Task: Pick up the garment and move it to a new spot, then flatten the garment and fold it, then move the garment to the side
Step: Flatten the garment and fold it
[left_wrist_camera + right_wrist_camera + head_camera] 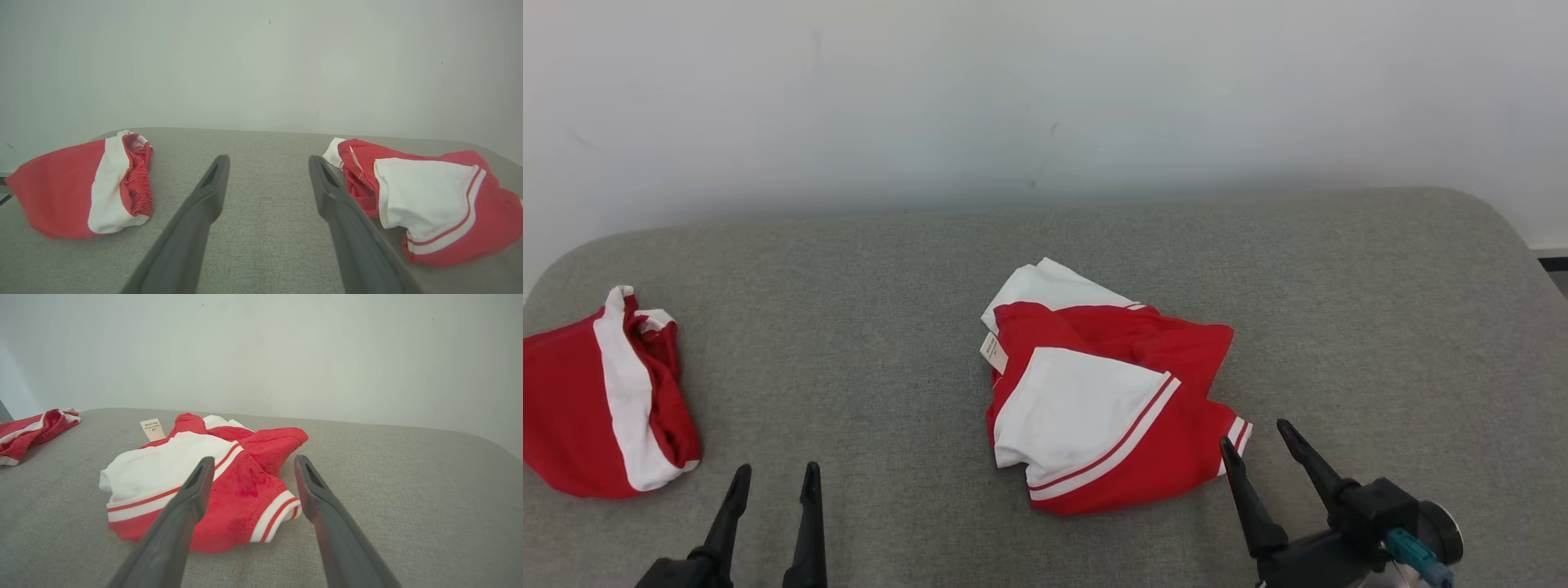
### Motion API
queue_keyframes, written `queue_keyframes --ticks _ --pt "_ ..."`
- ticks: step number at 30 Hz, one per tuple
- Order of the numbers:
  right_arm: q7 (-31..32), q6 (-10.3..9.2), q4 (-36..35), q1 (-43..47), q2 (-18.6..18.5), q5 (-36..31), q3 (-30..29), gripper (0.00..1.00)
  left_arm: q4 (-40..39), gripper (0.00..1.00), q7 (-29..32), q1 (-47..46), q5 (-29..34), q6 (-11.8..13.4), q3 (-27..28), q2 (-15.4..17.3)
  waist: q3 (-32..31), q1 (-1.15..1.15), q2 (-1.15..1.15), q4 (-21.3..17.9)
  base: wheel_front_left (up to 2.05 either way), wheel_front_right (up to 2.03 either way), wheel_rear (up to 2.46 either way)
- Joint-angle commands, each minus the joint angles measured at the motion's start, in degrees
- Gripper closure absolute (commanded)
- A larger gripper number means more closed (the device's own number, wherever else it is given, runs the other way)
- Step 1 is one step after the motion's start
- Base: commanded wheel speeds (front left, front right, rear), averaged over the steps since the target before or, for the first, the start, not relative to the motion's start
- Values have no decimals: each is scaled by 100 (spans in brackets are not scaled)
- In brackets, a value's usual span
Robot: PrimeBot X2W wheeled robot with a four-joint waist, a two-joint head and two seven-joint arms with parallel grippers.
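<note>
Two red-and-white garments [1127, 384] [572, 408], two grippers [776, 470] [1254, 433], one grey padded surface [890, 269]

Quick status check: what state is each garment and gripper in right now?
Central garment: crumpled, ungripped, on the grey cushion.
Left garment: bunched near the cushion's left edge, untouched.
Left gripper: open, empty.
Right gripper: open, empty, tips by the central garment's corner.

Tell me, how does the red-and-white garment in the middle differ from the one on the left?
The middle garment shows a large white panel edged with stripes; the left garment is mostly red with one white band. The middle garment shows a label; the left garment shows none. Both are red and white, crumpled on the grey surface.
</note>
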Motion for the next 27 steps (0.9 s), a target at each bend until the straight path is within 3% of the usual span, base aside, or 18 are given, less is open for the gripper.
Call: queue_keyframes --ticks 1,12,21,22,23,27 --pt "48 -13 33 -150 -83 -30 78 0 30 0 -5 -81 20 -10 4 -36 33 0 0 63 0 0 0" --pt "714 -13 902 -1745 -751 347 1080 0 266 0 -5 -349 138 -253 -4 -316 405 0 0 576 0 0 0" --pt "1098 -13 1808 -2527 -1149 1000 1989 0 450 0 -5 -509 203 -372 39 -495 593 0 0 911 0 0 0" --pt "1086 -13 1854 -2581 -1180 1081 2089 23 460 0 -5 -516 213 -391 52 -508 597 0 0 922 0 0 0" --pt "1010 -13 1907 -2638 -1240 1240 2237 100 474 0 -5 -511 230 -412 88 -528 601 0 0 917 0 0 0" --pt "748 -13 1910 -2679 -1317 1376 2417 100 476 0 -5 -454 240 -406 171 -560 582 0 0 843 0 0 0"
